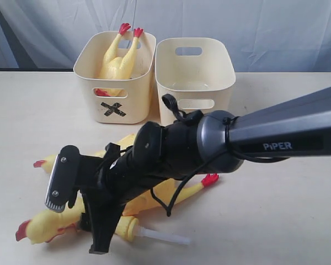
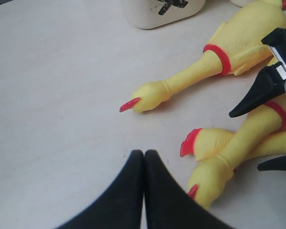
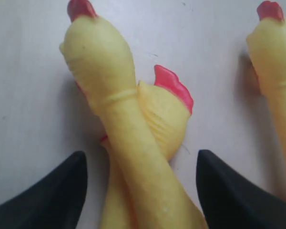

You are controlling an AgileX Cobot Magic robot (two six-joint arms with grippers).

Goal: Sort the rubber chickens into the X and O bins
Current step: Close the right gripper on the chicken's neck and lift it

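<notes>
Exterior view: smooth cream X bin point(image 1: 135, 107), upper left, holds one glossy yellow rubber chicken point(image 1: 117, 63) feet-up; matching tub point(image 1: 196, 72) just beside it. More chickens point(image 1: 44, 223) lie lower left on matte table point(image 1: 276, 221). Right gripper point(image 3: 143, 191) gapes wide, straddling a tapered neck, gripping nothing. Left gripper point(image 2: 143, 157) pressed closed, empty.

- X bin point(image 1: 115, 72), upper left: cream, with a black X on the front face.
- Second bin point(image 1: 194, 83), upper centre: same cream.
- Chicken in the X bin point(image 1: 117, 62): yellow body, red feet.
- Chickens on the table point(image 1: 38, 227), lower left: yellow, with red combs, beaks, neck bands and feet.
- Tube point(image 1: 163, 237), bottom centre: translucent white.
- Right arm point(image 1: 276, 130): dark grey, with white "PiPER" lettering.
- Left gripper point(image 2: 144, 164) and right gripper point(image 3: 142, 191): black fingers.
- Table point(image 1: 287, 221): pale beige.
- Backdrop point(image 1: 265, 22): pale blue-grey cloth.
</notes>
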